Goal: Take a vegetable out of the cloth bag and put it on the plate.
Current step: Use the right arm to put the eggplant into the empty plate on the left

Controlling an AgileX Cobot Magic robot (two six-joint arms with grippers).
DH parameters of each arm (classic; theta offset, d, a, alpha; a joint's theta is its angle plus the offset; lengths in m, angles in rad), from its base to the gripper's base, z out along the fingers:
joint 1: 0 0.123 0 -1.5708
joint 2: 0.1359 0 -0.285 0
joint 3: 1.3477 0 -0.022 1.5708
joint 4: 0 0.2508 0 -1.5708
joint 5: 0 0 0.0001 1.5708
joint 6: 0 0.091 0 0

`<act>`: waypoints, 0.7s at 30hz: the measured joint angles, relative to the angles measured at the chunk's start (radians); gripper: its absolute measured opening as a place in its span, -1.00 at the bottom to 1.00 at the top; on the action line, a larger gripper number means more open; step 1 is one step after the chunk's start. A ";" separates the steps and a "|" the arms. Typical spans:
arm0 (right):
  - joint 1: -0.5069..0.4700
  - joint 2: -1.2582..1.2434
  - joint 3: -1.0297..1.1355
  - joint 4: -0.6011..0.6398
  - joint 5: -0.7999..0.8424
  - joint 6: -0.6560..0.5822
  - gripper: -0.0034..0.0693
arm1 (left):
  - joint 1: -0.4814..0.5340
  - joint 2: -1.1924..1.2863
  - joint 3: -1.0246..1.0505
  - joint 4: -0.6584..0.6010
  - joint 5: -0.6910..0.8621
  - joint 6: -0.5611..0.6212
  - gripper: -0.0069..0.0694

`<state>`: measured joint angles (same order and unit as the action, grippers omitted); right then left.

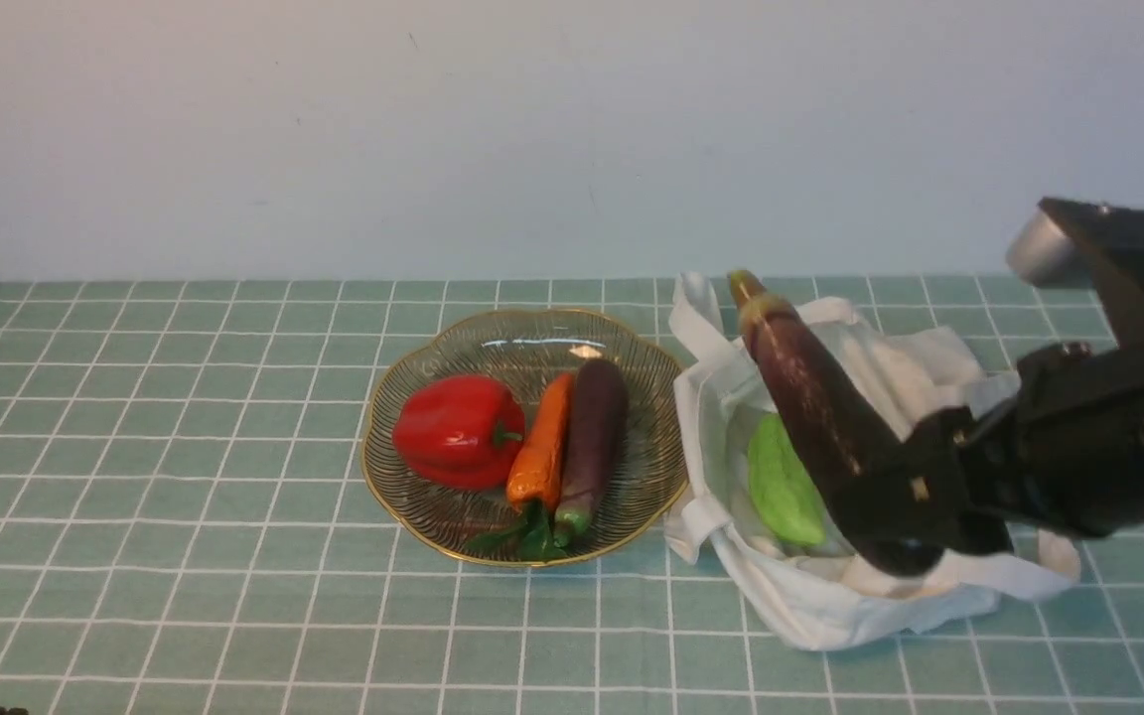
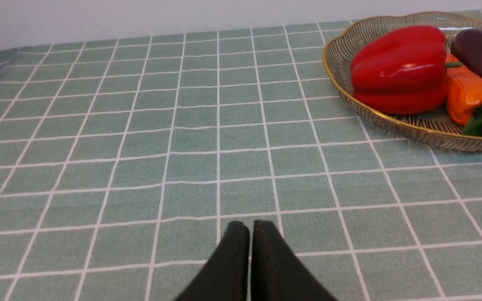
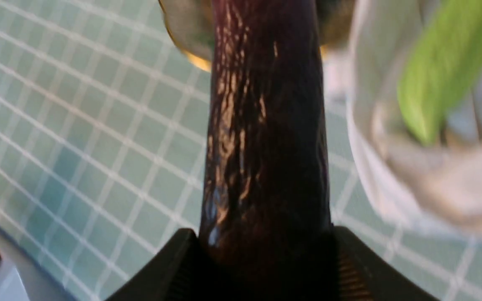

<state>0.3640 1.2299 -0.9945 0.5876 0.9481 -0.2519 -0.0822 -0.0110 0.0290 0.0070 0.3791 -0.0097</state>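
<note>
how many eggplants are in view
2. One dark eggplant in the right claw over the cloth bag; one paler eggplant on the plate. The bag may hide more.

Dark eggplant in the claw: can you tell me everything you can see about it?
The eggplant is long, glossy and very dark purple, almost black, with an olive-yellow stem cap at its upper end. It is tilted, stem end highest. The right claw grips its lower end from both sides. It hangs over the open white cloth bag, where a green gourd lies. Whether it touches the bag, I cannot tell.
</note>
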 joint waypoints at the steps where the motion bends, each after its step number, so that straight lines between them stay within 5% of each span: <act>1: 0.000 0.026 -0.018 0.021 -0.013 -0.015 0.08 | 0.000 0.000 0.000 0.000 0.000 0.000 -0.83; 21: 0.166 0.730 -0.368 0.205 -0.398 -0.077 0.08 | 0.000 0.000 0.000 0.000 0.000 0.000 -0.83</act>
<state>0.5296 1.9599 -1.3625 0.7925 0.5499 -0.3284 -0.0822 -0.0110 0.0290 0.0070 0.3791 -0.0097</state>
